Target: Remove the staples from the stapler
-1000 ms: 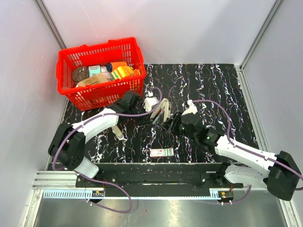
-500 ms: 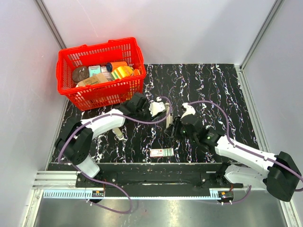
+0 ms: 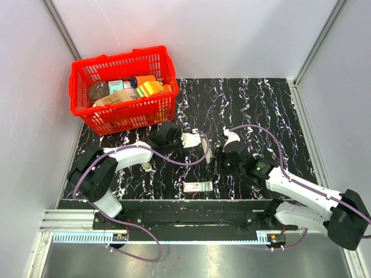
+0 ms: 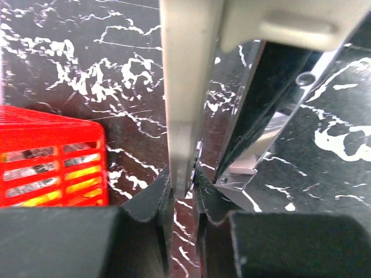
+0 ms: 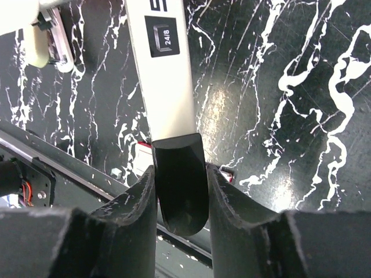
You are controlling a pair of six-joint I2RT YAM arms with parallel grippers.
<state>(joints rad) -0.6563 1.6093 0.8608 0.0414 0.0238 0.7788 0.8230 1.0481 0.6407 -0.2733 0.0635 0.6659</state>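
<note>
Okay, both arms are in at the middle of the black marbled table [image 3: 261, 104], and the stapler [image 5: 167, 87] is caught between them, just right of centre and a bit nearer than the red basket [image 3: 116, 59] that sits at the far left corner. On the left wrist view my left gripper [image 4: 184, 194] is pinched down narrow on a thin grey-beige bar of the stapler. The fingers [image 4: 148, 200] sit tight on either side of it, and a dark metal channel splays away to the right of that bar, so the stapler looks hinged open. On the right wrist view my right gripper [image 5: 181, 174] is clamped around the rounded black end. The pale body with its "24/8" label runs straight away from the fingers [image 5: 139, 197], which press on both flanks. So each tool has a hold on the stapler, the left on the slim bar, the right on the dark end. I can't tell whether any part of it touches the table. The flat white box [image 3: 198, 186] with pink-green marks lies nearer to me, apart from both grippers, close to the near edge. The basket is full of assorted items, well off to the left.
</note>
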